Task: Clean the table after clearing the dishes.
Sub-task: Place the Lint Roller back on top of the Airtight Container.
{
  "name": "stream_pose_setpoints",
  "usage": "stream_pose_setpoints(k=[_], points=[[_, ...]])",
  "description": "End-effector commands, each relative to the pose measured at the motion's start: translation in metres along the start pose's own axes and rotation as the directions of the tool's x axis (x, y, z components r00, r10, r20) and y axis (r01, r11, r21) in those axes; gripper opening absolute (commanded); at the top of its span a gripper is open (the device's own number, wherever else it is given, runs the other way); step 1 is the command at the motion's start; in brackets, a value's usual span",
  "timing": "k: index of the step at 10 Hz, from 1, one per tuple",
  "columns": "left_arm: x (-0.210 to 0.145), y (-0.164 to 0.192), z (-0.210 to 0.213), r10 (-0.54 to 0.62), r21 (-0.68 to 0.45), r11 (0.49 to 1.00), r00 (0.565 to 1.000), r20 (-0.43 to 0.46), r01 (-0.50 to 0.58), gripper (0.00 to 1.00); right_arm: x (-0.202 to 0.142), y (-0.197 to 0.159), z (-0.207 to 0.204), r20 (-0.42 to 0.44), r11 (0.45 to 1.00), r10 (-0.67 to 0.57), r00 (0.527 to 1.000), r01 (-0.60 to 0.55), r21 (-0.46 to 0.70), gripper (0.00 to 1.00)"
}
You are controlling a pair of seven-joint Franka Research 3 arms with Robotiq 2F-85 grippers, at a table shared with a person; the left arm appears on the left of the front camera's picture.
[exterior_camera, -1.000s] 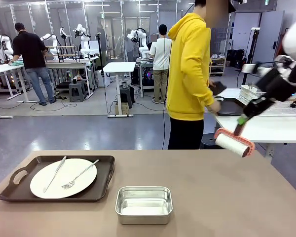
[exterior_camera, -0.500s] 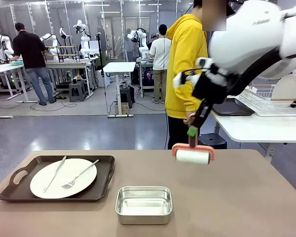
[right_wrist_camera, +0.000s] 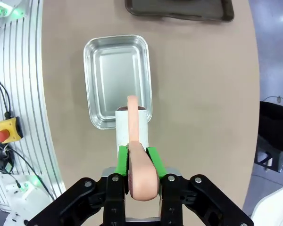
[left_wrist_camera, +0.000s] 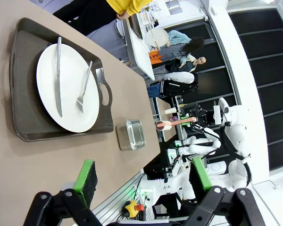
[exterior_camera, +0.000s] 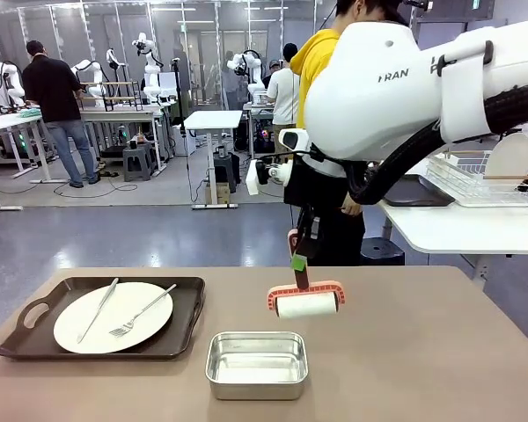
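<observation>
My right jaws pinch the pink handle of a lint roller [exterior_camera: 306, 304]. Its white roll hangs over the tan desk [exterior_camera: 422, 352], just by the far edge of the small steel pan [exterior_camera: 256, 391]. My left jaws are spread wide and hold nothing. One white plate [exterior_camera: 70, 321] with a knife [exterior_camera: 98, 309] and fork [exterior_camera: 141, 312] lies on a dark tray [exterior_camera: 187, 301] at my left.

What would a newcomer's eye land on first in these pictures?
The right gripper, shut on a pink-handled lint roller, holds it well above the tan table by the steel pan. At the table's left, a white plate with knife and fork sits on a dark tray.
</observation>
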State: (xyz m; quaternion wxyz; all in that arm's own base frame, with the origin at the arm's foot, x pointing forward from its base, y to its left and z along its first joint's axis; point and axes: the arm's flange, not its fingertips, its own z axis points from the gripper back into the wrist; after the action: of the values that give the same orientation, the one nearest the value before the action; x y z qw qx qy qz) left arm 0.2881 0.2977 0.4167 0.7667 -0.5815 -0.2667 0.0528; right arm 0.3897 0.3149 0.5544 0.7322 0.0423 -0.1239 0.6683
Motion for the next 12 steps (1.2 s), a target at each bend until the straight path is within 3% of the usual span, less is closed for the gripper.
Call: stream_pose_setpoints(k=[1, 7, 9, 12], points=[[0.0, -0.002, 0.003, -0.008, -0.002, 1.0, 1.0, 0.002, 0.008, 1.0, -0.007, -0.002, -0.004, 0.001, 1.0, -0.019, 1.0, 0.019, 0.012, 0.22], [0.0, -0.002, 0.003, -0.008, -0.002, 1.0, 1.0, 0.002, 0.008, 1.0, -0.006, -0.005, -0.004, -0.007, 1.0, -0.015, 1.0, 0.015, 0.008, 0.22], [0.0, -0.002, 0.003, -0.008, -0.002, 1.0, 1.0, 0.002, 0.008, 1.0, 0.013, -0.015, -0.025, 0.109, 0.997, 0.039, 0.993, -0.046, 0.06, 0.22], [0.0, -0.002, 0.003, -0.008, -0.002, 1.0, 1.0, 0.002, 0.008, 1.0, 0.038, -0.013, -0.06, 0.117, 0.99, 0.096, 0.988, -0.107, 0.088, 0.22]])
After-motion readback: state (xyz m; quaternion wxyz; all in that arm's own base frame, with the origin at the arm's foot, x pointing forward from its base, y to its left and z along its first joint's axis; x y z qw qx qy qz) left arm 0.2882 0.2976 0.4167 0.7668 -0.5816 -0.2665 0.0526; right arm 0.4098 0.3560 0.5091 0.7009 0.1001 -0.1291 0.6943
